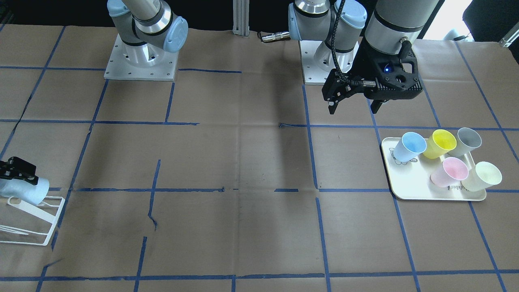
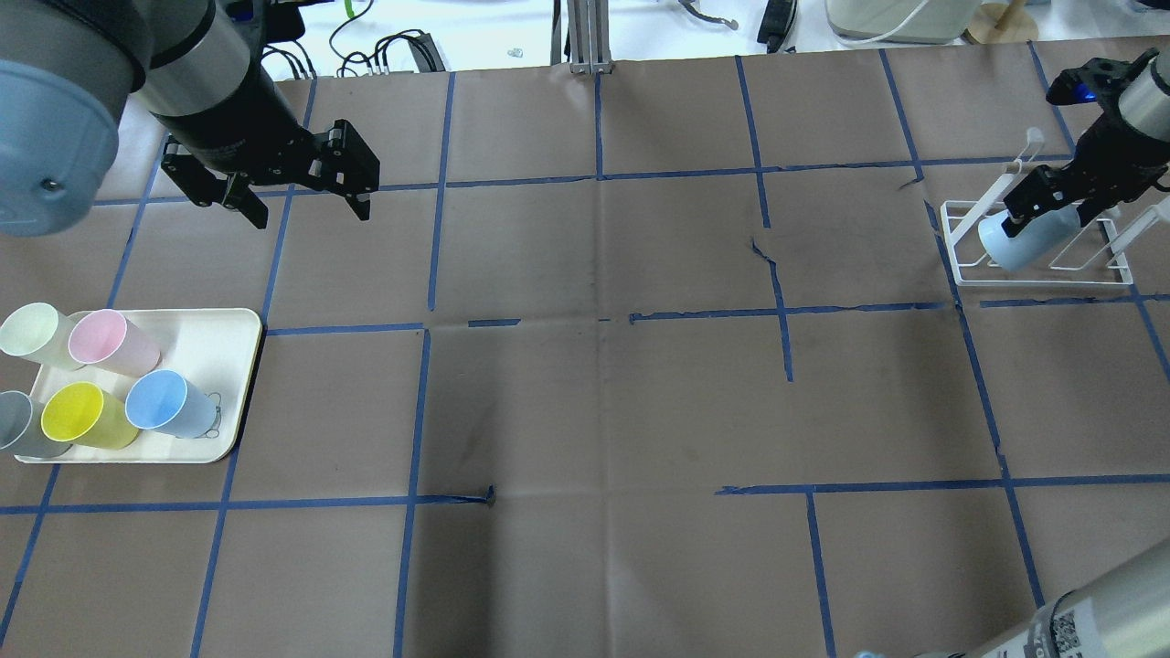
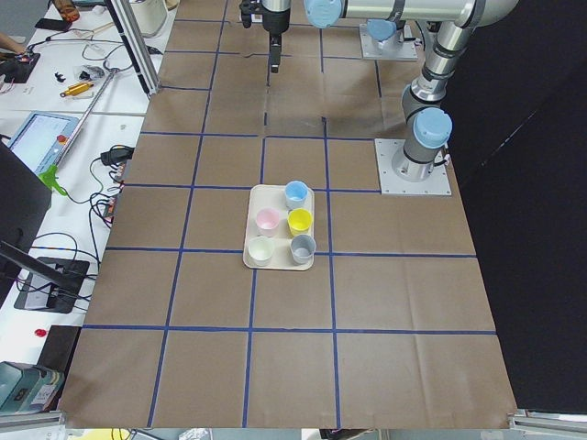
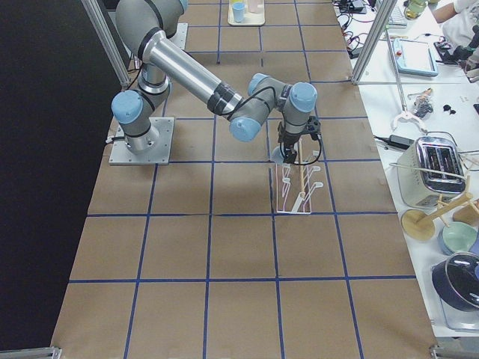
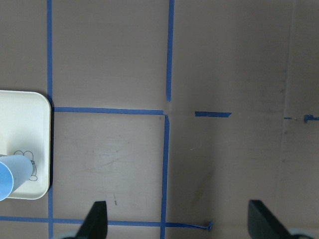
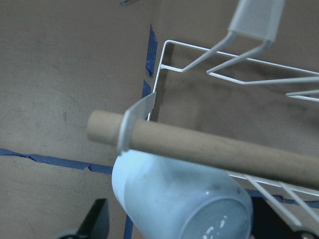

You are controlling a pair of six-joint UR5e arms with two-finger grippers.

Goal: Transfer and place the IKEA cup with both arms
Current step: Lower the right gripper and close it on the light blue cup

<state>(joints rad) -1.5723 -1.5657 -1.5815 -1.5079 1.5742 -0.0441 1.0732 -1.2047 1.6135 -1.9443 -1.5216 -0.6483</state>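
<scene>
The IKEA cup (image 2: 1010, 242), pale light-blue, hangs tilted over the near end of a white wire rack (image 2: 1042, 274). My right gripper (image 2: 1037, 203) is open around its sides. In the right wrist view the cup (image 6: 174, 199) fills the lower frame with its base towards the camera, behind a wooden peg (image 6: 224, 149). It also shows at the left edge of the front view (image 1: 24, 190). My left gripper (image 2: 297, 196) is open and empty, above the table beyond the tray. Its fingertips (image 5: 97, 219) show over bare paper.
A cream tray (image 2: 224, 352) at the left holds several cups: a second light-blue one (image 2: 169, 407), a yellow (image 2: 82, 416), a pink (image 2: 110, 340), a pale green and a grey. Brown paper with blue tape lines covers the table. Operators' gear lies beyond the far edge.
</scene>
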